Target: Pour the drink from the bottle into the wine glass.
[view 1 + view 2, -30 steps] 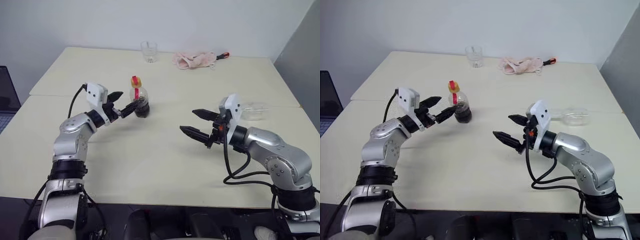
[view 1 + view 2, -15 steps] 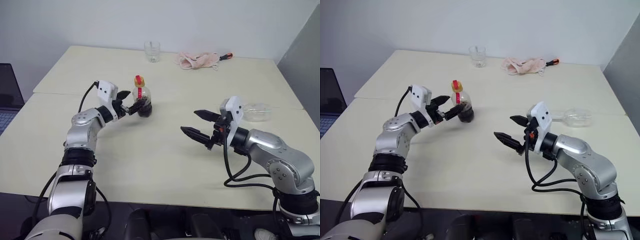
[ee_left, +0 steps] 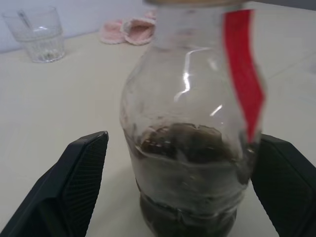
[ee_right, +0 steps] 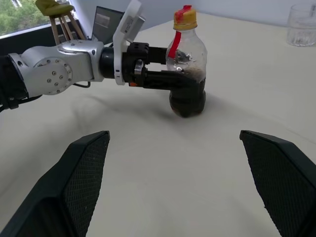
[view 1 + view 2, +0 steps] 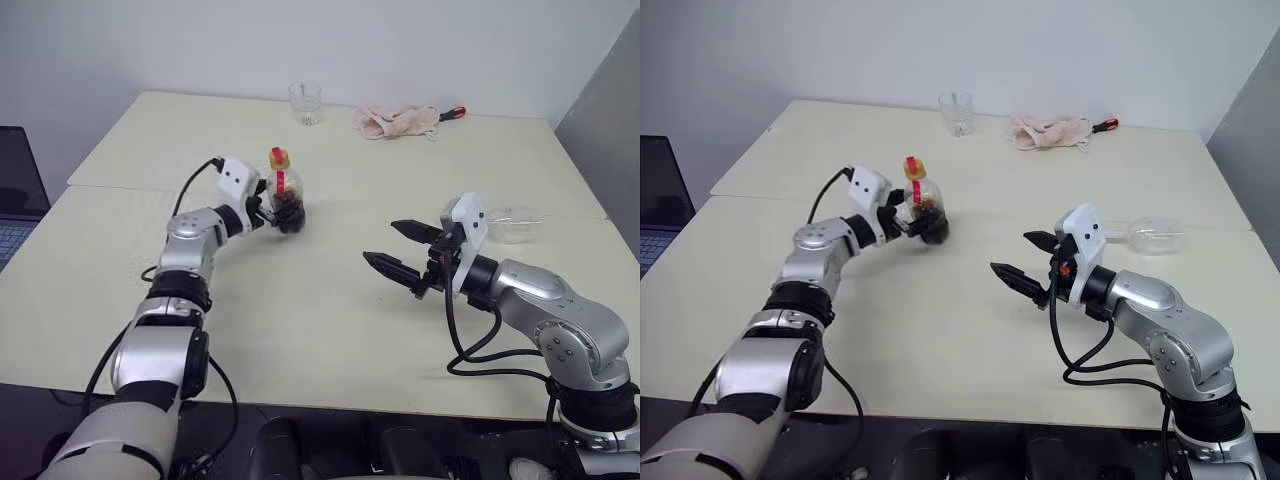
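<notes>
Head views: the bottle [image 5: 285, 196] stands upright on the table [image 5: 300, 300], between the wide-spread fingers of the left hand [image 5: 272, 207].

Left wrist view: a finger flanks each side of its belly.

Right wrist view: the right hand [image 5: 1025, 264], wide and empty, hangs well apart.

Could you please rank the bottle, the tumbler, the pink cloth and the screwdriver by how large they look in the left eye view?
1. Bottle, nearest the camera, so its lead is partly perspective.
2. Pink cloth, wide but flat.
3. Tumbler, at the far edge.
4. Screwdriver, a small sliver beside the cloth.
</notes>
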`<state>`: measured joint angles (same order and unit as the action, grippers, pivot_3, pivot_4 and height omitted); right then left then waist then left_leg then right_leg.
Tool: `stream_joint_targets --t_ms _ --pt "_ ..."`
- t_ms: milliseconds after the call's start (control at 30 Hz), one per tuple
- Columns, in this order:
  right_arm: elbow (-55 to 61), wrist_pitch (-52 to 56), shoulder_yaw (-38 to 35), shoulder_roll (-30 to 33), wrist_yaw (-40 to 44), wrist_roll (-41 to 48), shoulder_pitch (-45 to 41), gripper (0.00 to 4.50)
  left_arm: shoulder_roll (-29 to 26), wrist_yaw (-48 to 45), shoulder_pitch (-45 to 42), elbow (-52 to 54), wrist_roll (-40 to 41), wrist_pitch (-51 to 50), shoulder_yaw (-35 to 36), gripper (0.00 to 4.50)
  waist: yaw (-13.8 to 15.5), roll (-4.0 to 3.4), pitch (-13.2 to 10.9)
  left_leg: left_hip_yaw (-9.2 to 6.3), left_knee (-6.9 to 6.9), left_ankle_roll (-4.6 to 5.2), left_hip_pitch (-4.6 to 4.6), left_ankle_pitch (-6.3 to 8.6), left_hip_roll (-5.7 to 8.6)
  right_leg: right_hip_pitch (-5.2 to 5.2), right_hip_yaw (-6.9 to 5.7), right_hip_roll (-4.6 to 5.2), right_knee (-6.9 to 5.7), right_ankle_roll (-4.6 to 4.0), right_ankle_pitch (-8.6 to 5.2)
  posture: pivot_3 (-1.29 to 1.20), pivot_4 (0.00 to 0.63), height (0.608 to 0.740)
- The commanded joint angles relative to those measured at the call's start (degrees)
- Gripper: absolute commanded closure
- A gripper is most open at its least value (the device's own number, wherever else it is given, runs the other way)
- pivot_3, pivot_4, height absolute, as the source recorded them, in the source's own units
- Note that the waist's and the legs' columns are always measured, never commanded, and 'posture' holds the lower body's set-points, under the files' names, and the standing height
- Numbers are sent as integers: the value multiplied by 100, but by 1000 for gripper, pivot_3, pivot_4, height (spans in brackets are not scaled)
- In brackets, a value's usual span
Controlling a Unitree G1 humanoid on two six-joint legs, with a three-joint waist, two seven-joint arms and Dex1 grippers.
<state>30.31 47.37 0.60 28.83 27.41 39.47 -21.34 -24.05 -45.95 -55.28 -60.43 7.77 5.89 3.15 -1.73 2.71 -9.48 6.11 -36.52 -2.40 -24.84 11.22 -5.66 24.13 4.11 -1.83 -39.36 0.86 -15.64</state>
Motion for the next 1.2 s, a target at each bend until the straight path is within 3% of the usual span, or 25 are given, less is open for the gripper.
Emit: stream_joint_targets --t_ms 33,300,833,933,1067,1200 --pt "208 -15 -156 59 7 54 -64 0 52 -33 -326 -238 -9 284 115 29 -2 0 0 0 -5 0 0 0 0 0 0 0 -6 0 0 0 150 740" --pt "218 37 -143 86 5 41 -83 0 299 -431 -555 -746 153 732 420 29 0 1 0 -5 -38 1 -1 0 0 0 -2 0 -40 2 -2 0 150 740" --pt "471 307 -295 300 -48 144 7 0 671 423 -751 -1437 -141 1056 577 29 1 1 0 -12 -39 1 -1 0 2 1 -4 -1 -48 1 -4 0 150 740" --pt "561 393 -326 299 -98 152 20 0 742 572 -793 -1477 -127 1076 687 600 1 1 0 -13 -39 1 -1 0 2 1 -4 -1 -49 1 -4 0 150 740" --pt "662 481 -346 266 -192 149 45 0 783 656 -809 -1495 -182 1085 737 1749 -1 1 0 -14 -39 1 -1 0 2 1 -5 -1 -48 6 -7 0 150 740" --pt "685 507 -347 227 -276 150 45 0 803 601 -811 -1505 -264 1085 694 2200 -2 1 0 -15 -39 1 -1 0 2 1 -5 -1 -50 15 -12 0 150 740"
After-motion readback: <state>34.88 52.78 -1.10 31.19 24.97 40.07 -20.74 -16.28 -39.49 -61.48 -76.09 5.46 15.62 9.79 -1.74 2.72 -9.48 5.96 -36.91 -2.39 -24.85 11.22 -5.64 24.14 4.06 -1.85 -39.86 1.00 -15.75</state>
